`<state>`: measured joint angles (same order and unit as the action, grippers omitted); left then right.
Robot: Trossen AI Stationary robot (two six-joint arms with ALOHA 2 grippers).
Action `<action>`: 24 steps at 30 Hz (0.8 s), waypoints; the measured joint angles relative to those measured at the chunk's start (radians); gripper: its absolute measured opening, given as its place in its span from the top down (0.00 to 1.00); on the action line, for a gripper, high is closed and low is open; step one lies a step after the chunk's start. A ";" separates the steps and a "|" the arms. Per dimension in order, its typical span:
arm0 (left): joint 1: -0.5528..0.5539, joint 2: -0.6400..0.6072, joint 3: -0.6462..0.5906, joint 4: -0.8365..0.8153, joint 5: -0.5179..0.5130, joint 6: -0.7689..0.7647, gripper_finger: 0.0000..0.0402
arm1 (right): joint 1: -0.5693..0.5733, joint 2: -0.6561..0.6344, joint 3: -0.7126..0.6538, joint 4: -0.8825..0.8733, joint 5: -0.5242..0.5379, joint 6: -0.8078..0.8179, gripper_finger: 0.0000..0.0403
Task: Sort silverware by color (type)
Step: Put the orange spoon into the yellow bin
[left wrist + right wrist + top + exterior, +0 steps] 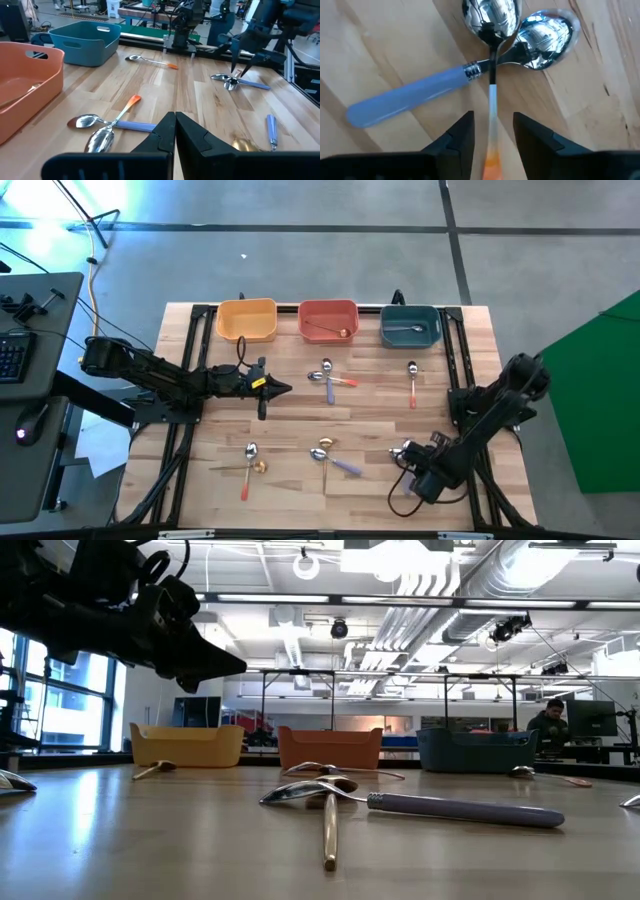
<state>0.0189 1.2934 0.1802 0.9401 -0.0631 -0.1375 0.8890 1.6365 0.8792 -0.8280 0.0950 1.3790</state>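
Note:
Several small spoons lie on the wooden table, mostly in crossed pairs. My right gripper (pixel 492 135) is open, low over one pair near the right near corner (pixel 405 450). Its fingers stand on either side of the orange-tipped handle (pixel 492 107) of a silver spoon. That spoon lies across a purple-handled spoon (pixel 410 95). My left gripper (pixel 175 132) is shut and hangs above the table's middle (pixel 275 388), holding nothing. Just beyond it lies another orange and purple pair (pixel 107 125). A gold spoon (pixel 330 330) rests in the red bin, and a silver one (pixel 405 330) in the teal bin.
Yellow (pixel 247 320), red (pixel 328 308) and teal (pixel 410 315) bins stand in a row along the far edge. More spoons: a single orange-handled one (pixel 412 380), a gold and orange pair (pixel 250 462), a gold and purple pair (pixel 330 455). A person sits beyond the table (pixel 548 725).

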 joint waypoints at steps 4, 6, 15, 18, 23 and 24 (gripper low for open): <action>0.000 0.000 0.000 -0.001 0.000 -0.009 0.99 | -0.004 0.000 -0.045 0.065 -0.009 -0.005 0.79; 0.000 0.000 0.000 -0.001 0.000 -0.009 0.99 | -0.009 -0.001 -0.068 0.095 -0.024 -0.021 0.83; 0.000 0.000 0.000 -0.001 0.000 -0.018 0.99 | -0.052 0.002 -0.054 0.095 -0.091 -0.149 0.98; 0.000 0.000 0.000 -0.001 0.000 -0.018 0.99 | -0.054 0.005 -0.017 0.037 -0.101 -0.176 0.97; 0.000 0.000 0.000 -0.001 0.000 -0.026 0.99 | -0.053 -0.041 0.059 -0.103 -0.115 -0.202 0.99; 0.000 0.000 0.000 -0.001 0.000 -0.026 0.99 | -0.053 -0.054 0.069 -0.131 -0.101 -0.203 0.99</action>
<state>0.0189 1.2934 0.1802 0.9394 -0.0631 -0.1638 0.8356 1.5822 0.9485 -0.9586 -0.0059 1.1764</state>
